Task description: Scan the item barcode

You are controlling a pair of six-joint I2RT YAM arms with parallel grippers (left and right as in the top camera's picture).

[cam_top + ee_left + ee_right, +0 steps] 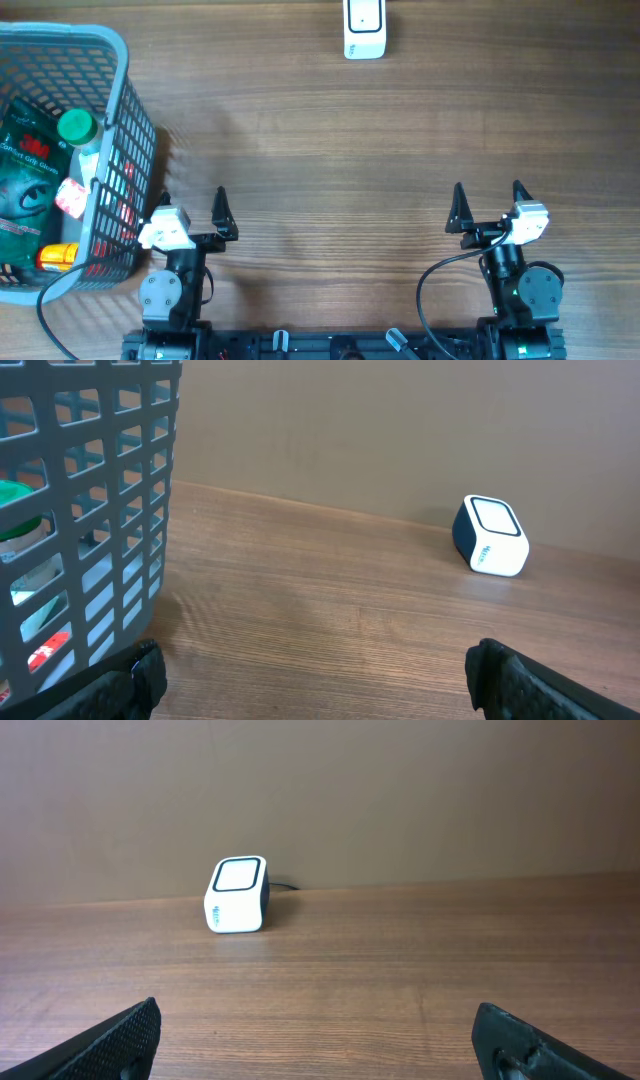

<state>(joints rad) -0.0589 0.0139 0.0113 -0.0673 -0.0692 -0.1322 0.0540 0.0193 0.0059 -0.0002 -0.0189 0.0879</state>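
Note:
The white barcode scanner (364,28) stands at the far edge of the table, also seen in the left wrist view (490,536) and the right wrist view (238,895). Items lie in the grey basket (137,132) at the left: a green-capped bottle (78,127), a dark 3M package (24,160) and an orange piece (57,257). My left gripper (192,203) is open beside the basket's right wall (110,480), holding nothing (315,675). My right gripper (488,200) is open over bare wood at the near right (318,1032).
The wooden table (330,150) stretches between the grippers and the scanner. A black cable (435,290) loops near the right arm's base. A brown wall (400,790) rises behind the scanner.

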